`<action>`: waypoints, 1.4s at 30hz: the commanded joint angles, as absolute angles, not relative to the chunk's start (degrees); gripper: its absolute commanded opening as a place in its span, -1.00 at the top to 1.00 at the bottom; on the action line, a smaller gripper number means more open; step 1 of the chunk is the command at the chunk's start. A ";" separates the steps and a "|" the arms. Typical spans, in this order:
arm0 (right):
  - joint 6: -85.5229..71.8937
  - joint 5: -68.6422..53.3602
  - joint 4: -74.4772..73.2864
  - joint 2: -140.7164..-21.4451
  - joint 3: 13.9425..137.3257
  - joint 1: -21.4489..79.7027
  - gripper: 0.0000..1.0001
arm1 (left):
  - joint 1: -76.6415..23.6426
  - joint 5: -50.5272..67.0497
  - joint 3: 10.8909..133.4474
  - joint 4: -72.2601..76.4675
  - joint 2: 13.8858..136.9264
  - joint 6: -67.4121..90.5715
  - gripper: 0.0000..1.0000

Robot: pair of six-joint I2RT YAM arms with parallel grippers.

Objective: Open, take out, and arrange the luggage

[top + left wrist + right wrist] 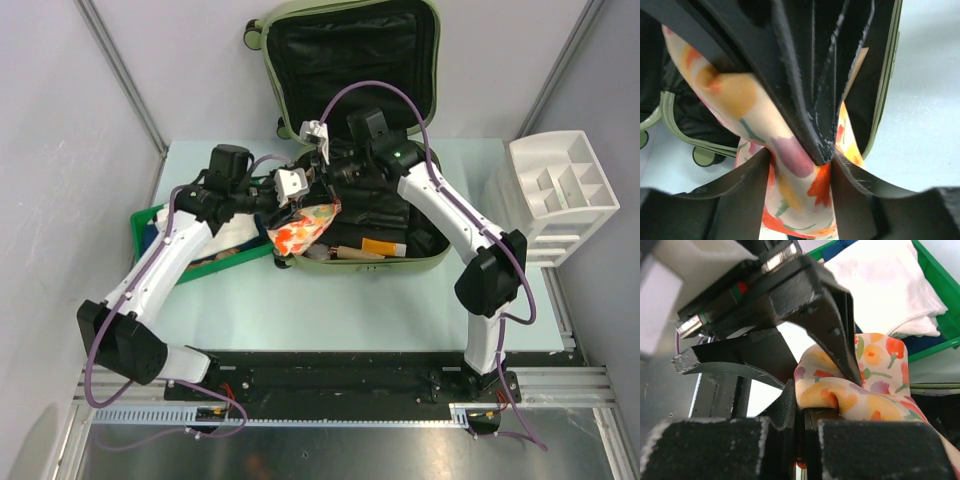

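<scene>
The luggage (425, 235), a pale olive-green suitcase, lies open on the table with its black-lined lid (350, 50) standing up at the back. Over its front left corner hangs a floral cloth (303, 228), bunched at the top. My right gripper (325, 195) is shut on that bunch from the right; in the right wrist view its jaws (805, 415) pinch a fold of the floral cloth (870, 400). My left gripper (800, 160) comes in from the left, and its two fingers press the floral cloth (790, 170) on both sides just under the right gripper's tips.
A green tray (145, 225) holding white cloth (880, 295) sits left of the suitcase. A white compartmented organizer (560, 190) stands at the right table edge. Small items, one orange (377, 245), lie in the suitcase base. Grey walls close in both sides.
</scene>
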State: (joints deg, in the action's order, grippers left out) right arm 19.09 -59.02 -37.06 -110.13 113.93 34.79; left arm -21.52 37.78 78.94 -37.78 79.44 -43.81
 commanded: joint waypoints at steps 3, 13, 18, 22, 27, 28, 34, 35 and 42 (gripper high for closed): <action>16.00 -63.46 -34.81 -107.05 116.72 35.16 1.00 | -21.53 38.41 74.53 -37.26 74.97 -44.75 0.23; -2.69 -60.48 -18.04 -107.49 116.46 29.54 -0.39 | -9.07 48.68 78.30 -37.27 77.69 -22.52 1.00; -12.64 -54.06 -10.47 -109.68 116.81 23.39 -0.92 | 4.09 58.17 80.94 -37.27 84.09 -9.61 1.00; -15.21 -52.47 -11.33 -110.39 116.20 20.92 -0.92 | 12.46 58.80 80.42 -37.27 90.94 -5.54 0.99; -12.84 -51.59 -14.85 -109.16 112.51 20.83 -0.92 | 22.21 54.77 81.82 -37.35 103.43 -3.51 1.00; -12.40 -51.50 -15.38 -108.46 111.80 20.66 -0.92 | 22.93 53.10 82.26 -37.27 105.19 -4.12 0.99; -7.91 -50.19 -18.63 -107.67 108.63 20.48 -0.93 | 25.40 40.37 84.64 -37.27 111.88 -6.77 0.60; -7.65 -50.19 -18.81 -107.93 108.55 20.48 -0.93 | 25.31 38.86 84.64 -37.27 112.15 -6.68 0.55; -1.51 -48.08 -24.59 -110.12 109.16 19.34 -0.94 | 25.40 35.06 83.07 -37.00 108.56 -6.06 -0.99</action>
State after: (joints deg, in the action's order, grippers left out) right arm -6.66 -49.91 -20.12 -110.04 107.98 20.23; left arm 24.80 43.11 83.64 -37.71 112.09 -6.85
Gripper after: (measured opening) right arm 0.967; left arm 0.598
